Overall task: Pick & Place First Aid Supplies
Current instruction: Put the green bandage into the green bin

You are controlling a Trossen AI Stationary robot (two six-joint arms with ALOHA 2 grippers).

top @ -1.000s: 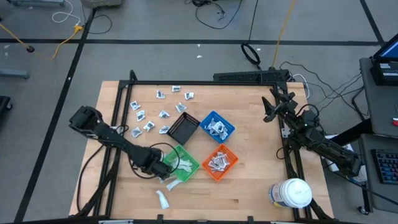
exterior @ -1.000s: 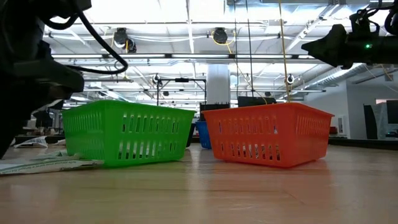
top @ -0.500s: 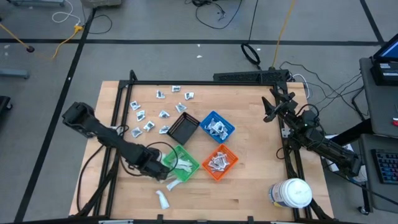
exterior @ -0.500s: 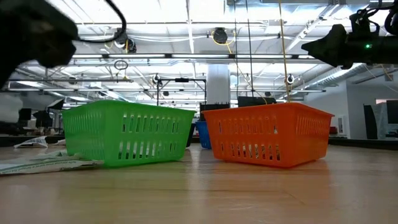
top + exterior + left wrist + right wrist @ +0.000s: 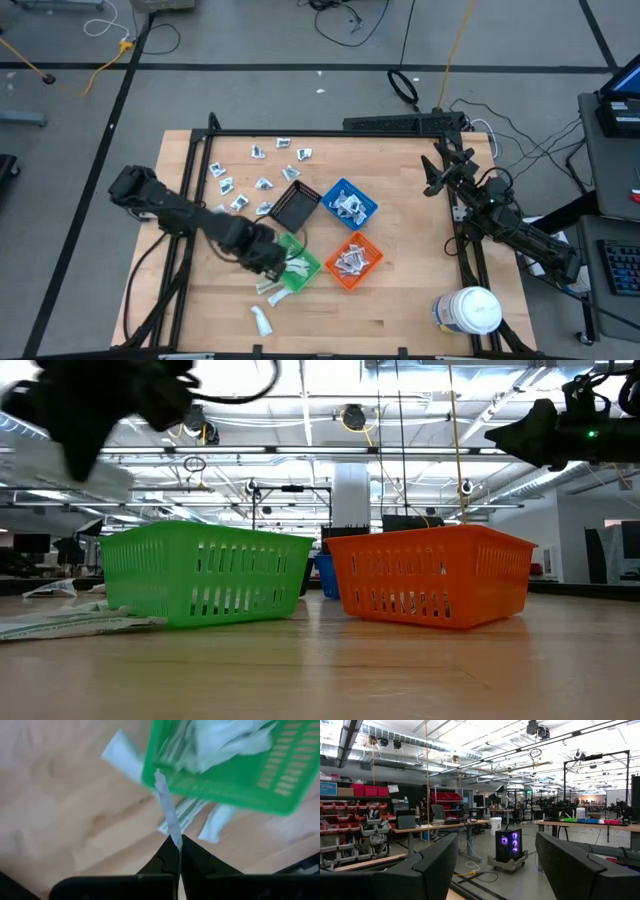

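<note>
My left gripper (image 5: 266,258) (image 5: 179,848) hangs above the table by the green bin's (image 5: 297,262) (image 5: 225,770) left corner, shut on a thin white packet (image 5: 167,810) seen edge-on. More white packets lie in the green bin, and a few rest flat on the table beside it (image 5: 268,288) (image 5: 210,822). Several loose first aid packets (image 5: 255,178) lie flat at the far left of the table. My right gripper (image 5: 432,176) (image 5: 530,432) waits raised at the far right, open, with nothing between its fingers (image 5: 435,865). My left gripper pinches one end of the thin packet (image 5: 175,838) between its two fingertips. The fingers come from above, pointing down. The packet hangs below them, clear of the table, its free end (image 5: 158,774) over the green bin's corner rim.
A black bin (image 5: 295,208), a blue bin (image 5: 348,203) and an orange bin (image 5: 352,258) stand clustered with the green one at mid-table. A white tube (image 5: 261,320) lies near the front edge. A large white jar (image 5: 470,310) stands at the near right.
My left gripper has shut on the packet beside the green bin, then risen and shifted a little toward the bin, rolling somewhat about its own axis. The packet has come up off the table with it.
</note>
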